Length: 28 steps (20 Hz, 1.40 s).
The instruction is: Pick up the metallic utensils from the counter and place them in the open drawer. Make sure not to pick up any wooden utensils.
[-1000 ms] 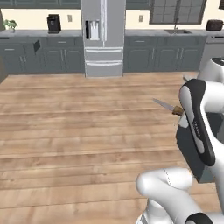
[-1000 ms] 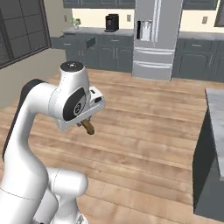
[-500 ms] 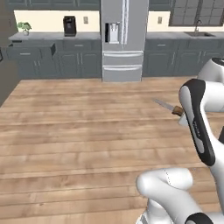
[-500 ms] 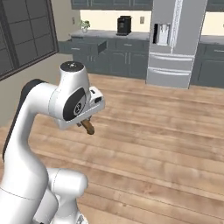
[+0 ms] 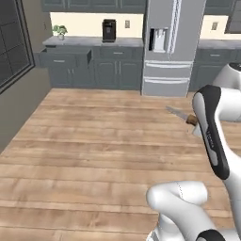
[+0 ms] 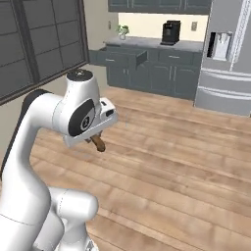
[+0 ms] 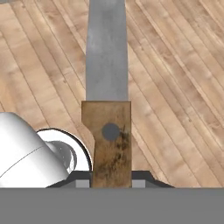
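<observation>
The wood-plank floor spans the ground beneath and ahead of the gripper. Far ahead of the gripper, a run of dark blue-grey cabinets lines the back wall, with a stainless refrigerator set among them. A dark-framed window takes up the wall off to the left of the arm. The white arm is raised well above the floor, with nothing beneath the hand but planks.

The open drawer projects from the top row of those cabinets, well apart from the gripper and far ahead of it to the left; in the right base view the same drawer stands pulled out below the grey countertop. On that countertop, above and just behind the drawer, stand a black coffee machine and a small potted plant.

The gripper is pinched on a knife, its two dark tips pressed against either side of the brown wooden handle. The flat grey metal blade runs straight out from the hand, crosswise to the fingers, over bare floor. In the left base view the knife juts from beside the wrist; in the right base view its handle end shows below the hand.
</observation>
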Tool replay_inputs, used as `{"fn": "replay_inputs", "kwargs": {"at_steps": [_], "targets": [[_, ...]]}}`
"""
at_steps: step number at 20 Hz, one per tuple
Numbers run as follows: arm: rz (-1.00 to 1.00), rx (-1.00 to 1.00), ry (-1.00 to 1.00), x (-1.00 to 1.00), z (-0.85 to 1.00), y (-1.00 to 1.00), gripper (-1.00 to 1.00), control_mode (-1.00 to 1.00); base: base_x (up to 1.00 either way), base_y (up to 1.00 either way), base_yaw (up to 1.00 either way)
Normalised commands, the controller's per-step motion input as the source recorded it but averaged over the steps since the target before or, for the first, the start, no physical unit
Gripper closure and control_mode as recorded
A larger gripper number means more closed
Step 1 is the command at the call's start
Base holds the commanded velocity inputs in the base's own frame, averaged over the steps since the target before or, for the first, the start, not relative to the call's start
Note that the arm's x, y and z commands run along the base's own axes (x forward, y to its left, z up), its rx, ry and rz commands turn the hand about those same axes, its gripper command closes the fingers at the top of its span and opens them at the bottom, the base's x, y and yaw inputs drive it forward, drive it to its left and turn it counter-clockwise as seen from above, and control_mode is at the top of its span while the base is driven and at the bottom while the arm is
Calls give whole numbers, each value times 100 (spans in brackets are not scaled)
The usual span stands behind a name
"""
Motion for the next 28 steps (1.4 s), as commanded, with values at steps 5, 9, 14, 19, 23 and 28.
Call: {"fn": "replay_inputs", "kwargs": {"at_steps": [5,9,14,19,23,28], "targets": [[0,0,0,0,0,0,100,100,100,-18,54],[0,0,0,0,0,0,100,100,100,-25,59],[0,0,0,0,0,0,100,100,100,-64,51],[0,0,0,0,0,0,100,100,100,-89,45],[0,0,0,0,0,0,100,100,100,-92,45],[0,0,0,0,0,0,100,100,100,-96,44]]}}
